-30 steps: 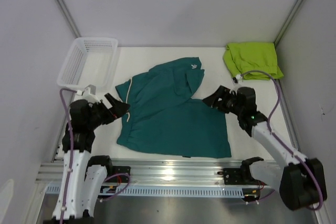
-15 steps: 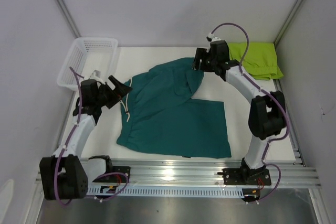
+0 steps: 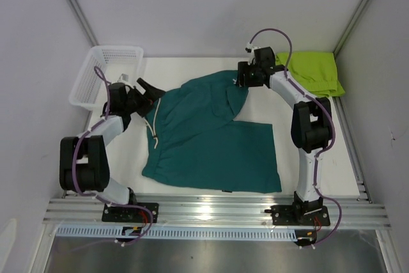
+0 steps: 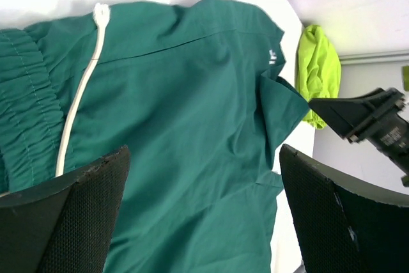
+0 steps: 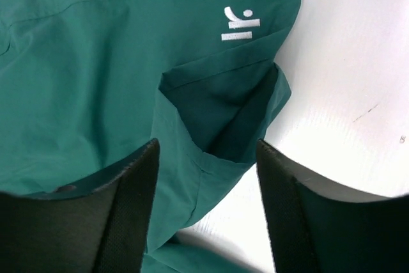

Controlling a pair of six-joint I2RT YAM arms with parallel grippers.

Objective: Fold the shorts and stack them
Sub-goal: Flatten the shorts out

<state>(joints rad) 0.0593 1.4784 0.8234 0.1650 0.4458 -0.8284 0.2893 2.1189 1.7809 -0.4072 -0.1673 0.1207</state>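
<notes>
Your right claw (image 3: 243, 76) is at the far end of the dark teal shorts (image 3: 204, 139). Its two fingers stand apart. In the right wrist view, a turned-over corner of one leg sits between them, just below the small white logo (image 5: 239, 25). The fingers (image 5: 121, 222) are not squeezing the cloth. I cannot tell if they touch it.

Your left claw (image 3: 152, 89) is as wide apart as it goes and holds nothing. It is over the far left corner of the same shorts, by the stretchy waistband (image 4: 25, 94) and the white drawstring (image 4: 77, 94).

The dark teal shorts lie spread out in the middle of the white bench (image 3: 319, 139). The waistband is to the left and the legs point right. The far leg slants toward your right claw.

The lime green shorts (image 3: 313, 71) lie bunched in the far right corner of the bench, near your right arm. The white basket (image 3: 86, 78) sits in the far left corner, just beside your left arm.
</notes>
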